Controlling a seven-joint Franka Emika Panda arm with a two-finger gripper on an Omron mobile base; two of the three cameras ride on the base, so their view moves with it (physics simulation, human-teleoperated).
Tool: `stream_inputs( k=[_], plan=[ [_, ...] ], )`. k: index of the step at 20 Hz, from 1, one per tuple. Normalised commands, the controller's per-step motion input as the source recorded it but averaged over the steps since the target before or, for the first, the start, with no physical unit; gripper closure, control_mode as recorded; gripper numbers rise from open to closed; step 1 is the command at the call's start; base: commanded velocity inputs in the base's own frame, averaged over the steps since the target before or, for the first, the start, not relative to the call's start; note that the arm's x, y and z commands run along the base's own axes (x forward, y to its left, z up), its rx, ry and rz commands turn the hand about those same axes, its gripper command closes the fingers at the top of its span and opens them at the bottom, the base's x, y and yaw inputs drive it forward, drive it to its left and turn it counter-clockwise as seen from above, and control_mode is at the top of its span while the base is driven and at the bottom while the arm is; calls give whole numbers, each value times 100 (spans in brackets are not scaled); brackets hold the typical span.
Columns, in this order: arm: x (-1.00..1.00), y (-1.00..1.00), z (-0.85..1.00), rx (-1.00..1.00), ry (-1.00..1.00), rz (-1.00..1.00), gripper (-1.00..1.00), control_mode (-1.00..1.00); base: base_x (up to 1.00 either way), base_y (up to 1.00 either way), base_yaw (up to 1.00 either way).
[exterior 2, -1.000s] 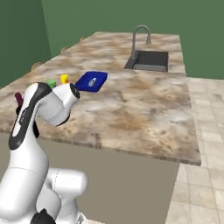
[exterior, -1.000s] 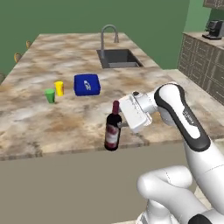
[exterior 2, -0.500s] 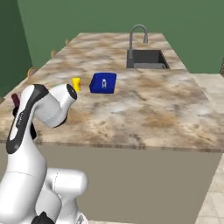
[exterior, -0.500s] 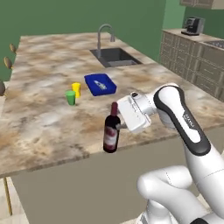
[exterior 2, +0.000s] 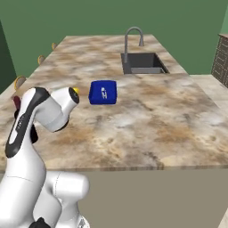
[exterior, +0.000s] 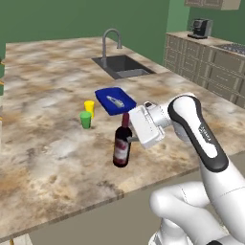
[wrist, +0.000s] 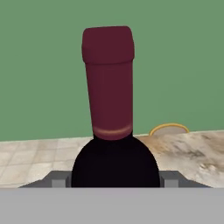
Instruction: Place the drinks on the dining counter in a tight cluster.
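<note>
One wine bottle (exterior: 122,146) was all I had of the drinks in the left base view: dark glass, a red cap and a red label, upright over the near part of the dining counter (exterior: 52,100). The gripper (exterior: 133,139) was clamped on it at the shoulder from the right; whether its base rested on the stone or hung just above it, I could not tell. Left of and beyond the bottle stood a green cup (exterior: 85,119) and, close behind it, a yellow cup (exterior: 89,108), with a blue tray (exterior: 114,100) to their right. The sink (exterior: 123,66) and faucet (exterior: 110,40) sat at the far end.

In the right base view I saw the same counter (exterior 2: 147,116), the tray (exterior 2: 103,92) and the sink (exterior 2: 142,63); a sliver of the red cap (exterior 2: 17,102) showed behind the arm.

In the hand view the bottle (wrist: 111,144) stood between the two fingertips (wrist: 58,179), its red neck rising against a green wall.
</note>
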Motion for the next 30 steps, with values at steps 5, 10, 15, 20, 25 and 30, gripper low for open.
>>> stream_inputs(
  k=[5,10,15,20,25,30],
  plan=[
    [0,0,0,0,0,0,100,100,22,17,0],
    [0,0,0,0,0,0,100,100,5,4,0],
    [42,50,11,-13,19,-13,100,-100,0,0,0],
    [48,47,8,-16,21,-9,100,-100,0,0,0],
    [64,18,-11,-8,2,-8,100,-100,0,0,0],
    [69,22,-42,-1,0,-3,100,-100,0,0,0]
  ],
)
